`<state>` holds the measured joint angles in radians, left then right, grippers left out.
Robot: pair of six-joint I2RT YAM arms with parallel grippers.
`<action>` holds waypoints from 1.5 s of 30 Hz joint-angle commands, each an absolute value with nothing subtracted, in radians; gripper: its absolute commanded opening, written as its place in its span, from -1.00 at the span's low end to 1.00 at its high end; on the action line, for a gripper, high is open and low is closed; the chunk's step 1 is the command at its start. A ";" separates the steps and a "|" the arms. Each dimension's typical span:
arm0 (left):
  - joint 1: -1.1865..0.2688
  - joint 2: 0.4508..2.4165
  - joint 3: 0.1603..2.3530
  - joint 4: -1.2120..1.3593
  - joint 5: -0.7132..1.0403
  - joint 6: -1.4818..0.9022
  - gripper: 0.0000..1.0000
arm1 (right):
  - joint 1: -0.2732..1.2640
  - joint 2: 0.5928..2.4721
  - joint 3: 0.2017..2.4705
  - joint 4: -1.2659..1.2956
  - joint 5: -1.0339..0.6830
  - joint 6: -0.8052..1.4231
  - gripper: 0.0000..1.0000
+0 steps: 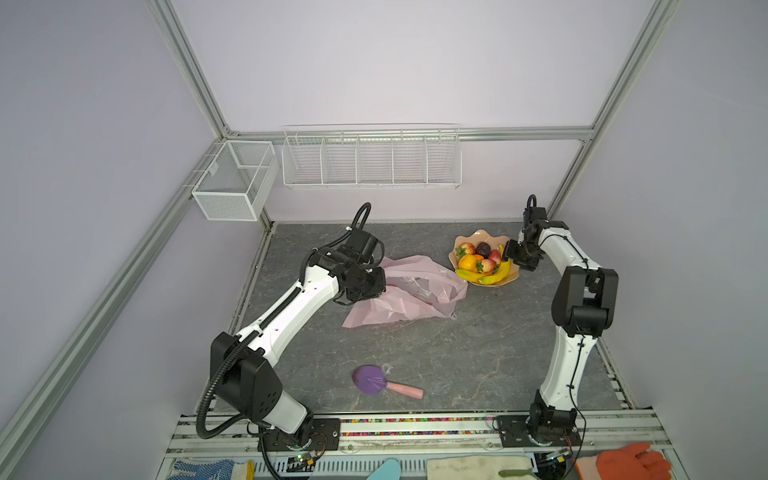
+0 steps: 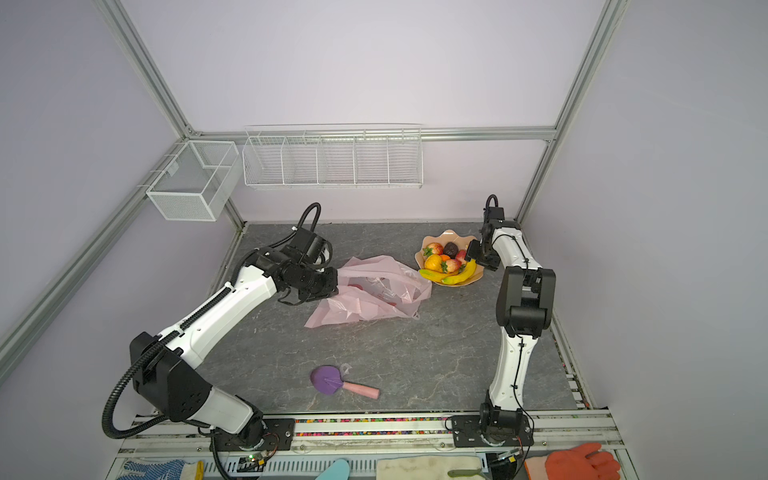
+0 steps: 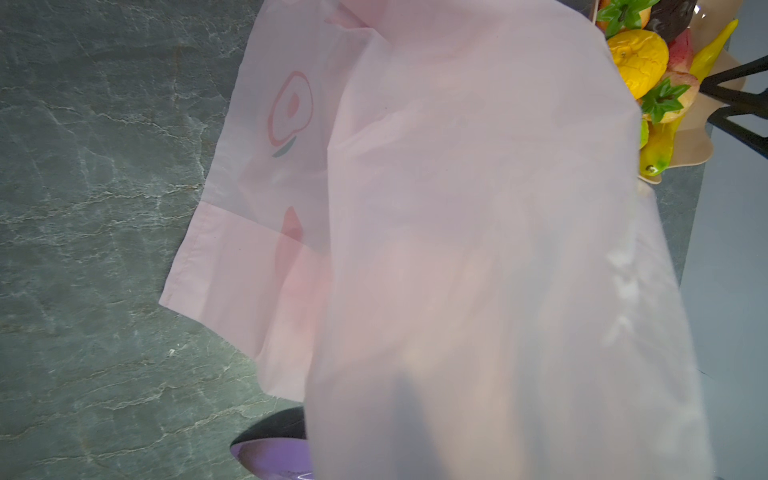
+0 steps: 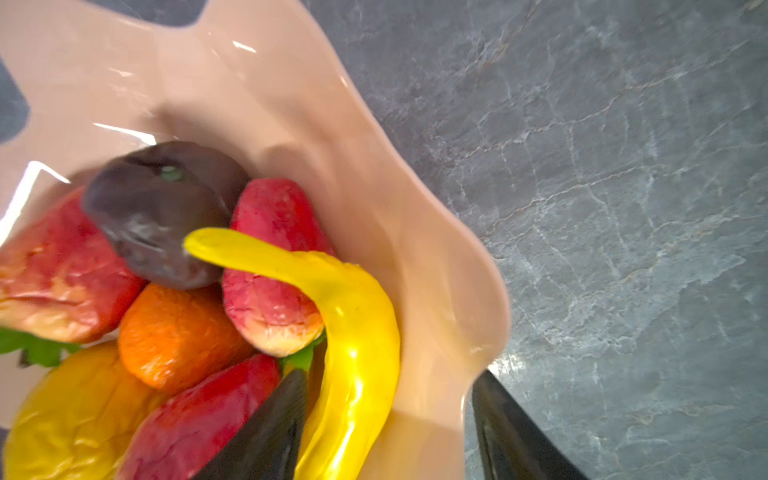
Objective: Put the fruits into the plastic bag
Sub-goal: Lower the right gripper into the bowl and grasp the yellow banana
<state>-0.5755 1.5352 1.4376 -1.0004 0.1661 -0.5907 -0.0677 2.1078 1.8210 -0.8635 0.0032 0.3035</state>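
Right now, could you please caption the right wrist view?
Open right pincer straddling a yellow banana and the rim of the peach bowl.

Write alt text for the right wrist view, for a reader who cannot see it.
The open right gripper straddles a yellow banana at the rim of a peach-coloured wavy bowl, one jaw inside, one outside over the grey marbled table. Strawberries, an orange and a dark purple-brown ball fill the bowl beside it.
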 commanded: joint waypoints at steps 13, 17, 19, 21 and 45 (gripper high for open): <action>-0.574 1.496 1.422 -1.020 0.171 -0.561 -1.00 | -0.021 2.109 1.795 -0.913 0.037 0.327 0.25; -0.574 1.485 1.415 -1.018 0.171 -0.566 -1.00 | -0.021 2.145 1.789 -0.901 0.051 0.343 0.20; -0.574 1.480 1.410 -1.016 0.173 -0.566 -1.00 | -0.018 2.164 1.793 -0.897 0.056 0.345 0.16; -0.574 1.478 1.409 -1.017 0.173 -0.568 -1.00 | -0.015 2.180 1.800 -0.896 0.062 0.346 0.14; -0.574 1.482 1.419 -1.012 0.171 -0.581 -1.00 | 0.005 2.264 1.934 -0.943 0.218 0.179 -0.46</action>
<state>-0.5755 1.4883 1.4155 -1.0016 0.1661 -0.5804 0.0021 2.2570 1.9133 -0.9199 0.1783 0.2253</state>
